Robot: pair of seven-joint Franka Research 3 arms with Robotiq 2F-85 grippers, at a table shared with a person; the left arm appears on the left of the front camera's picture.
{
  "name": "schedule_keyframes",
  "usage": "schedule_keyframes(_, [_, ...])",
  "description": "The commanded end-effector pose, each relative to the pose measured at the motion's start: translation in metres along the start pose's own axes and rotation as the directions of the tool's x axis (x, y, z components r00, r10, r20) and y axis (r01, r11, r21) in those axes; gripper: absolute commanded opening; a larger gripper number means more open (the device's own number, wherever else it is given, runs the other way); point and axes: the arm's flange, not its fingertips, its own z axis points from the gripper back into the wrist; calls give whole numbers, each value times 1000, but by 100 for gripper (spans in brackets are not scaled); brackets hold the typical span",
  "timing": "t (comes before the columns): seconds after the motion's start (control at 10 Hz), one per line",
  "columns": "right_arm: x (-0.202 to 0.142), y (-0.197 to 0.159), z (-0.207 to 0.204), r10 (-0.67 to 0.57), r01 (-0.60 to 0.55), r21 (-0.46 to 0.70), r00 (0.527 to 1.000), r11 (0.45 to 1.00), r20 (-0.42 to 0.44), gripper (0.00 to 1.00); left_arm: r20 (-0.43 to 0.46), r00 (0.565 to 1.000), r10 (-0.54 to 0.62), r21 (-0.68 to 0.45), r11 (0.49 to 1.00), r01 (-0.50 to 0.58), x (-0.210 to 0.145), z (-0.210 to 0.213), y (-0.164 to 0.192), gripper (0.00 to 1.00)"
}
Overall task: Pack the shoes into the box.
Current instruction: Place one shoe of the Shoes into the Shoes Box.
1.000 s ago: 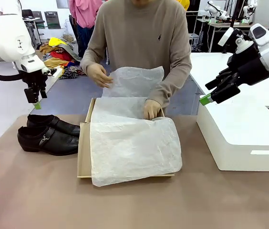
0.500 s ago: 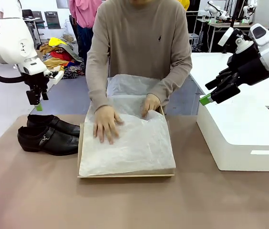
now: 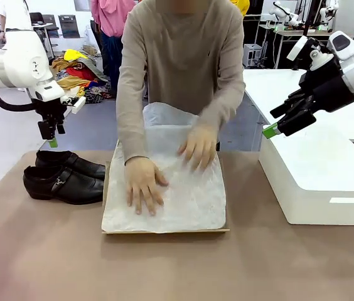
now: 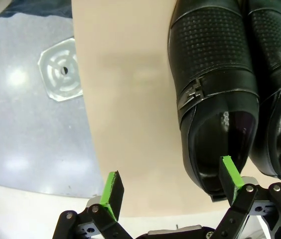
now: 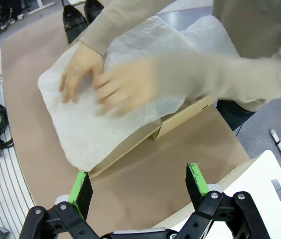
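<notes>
Hands [image 3: 143,184] seemingly flatten tissue [image 3: 193,199]; shoes [image 3: 64,176] beside box [image 5: 183,118].

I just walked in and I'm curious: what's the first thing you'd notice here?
A person's hands are pressing white tissue paper flat over the box in the middle of the table. Left of it sit two shiny black shoes, with the left gripper open above them.

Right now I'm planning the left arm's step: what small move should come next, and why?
Probably lower the open left end effector straight down: one fingertip hangs over the opening of a shoe, the other over bare table, straddling that shoe's side. The person's hands press the tissue paper in the box, so carrying over should wait.
</notes>
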Motion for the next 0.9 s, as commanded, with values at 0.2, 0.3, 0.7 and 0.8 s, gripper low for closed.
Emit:
schedule_keyframes(0.2, [0, -2, -1, 11, -11, 12, 1000, 1000, 19, 100, -12, 1000, 27, -35, 999, -28, -2, -10, 13, 100])
schedule_keyframes(0.3, [0, -2, -1, 11, -11, 12, 1000, 1000, 19, 100, -14, 999, 32, -38, 999, -32, -3, -14, 17, 100])
schedule_keyframes(0.7, [0, -2, -1, 11, -11, 12, 1000, 1000, 19, 100, -17, 1000, 21, -68, 997, -22, -6, -31, 26, 100])
schedule_keyframes(0.8, [0, -2, -1, 11, -11, 12, 1000, 1000, 19, 100, -21, 1000, 20, -73, 997, -22, -6, -35, 27, 100])
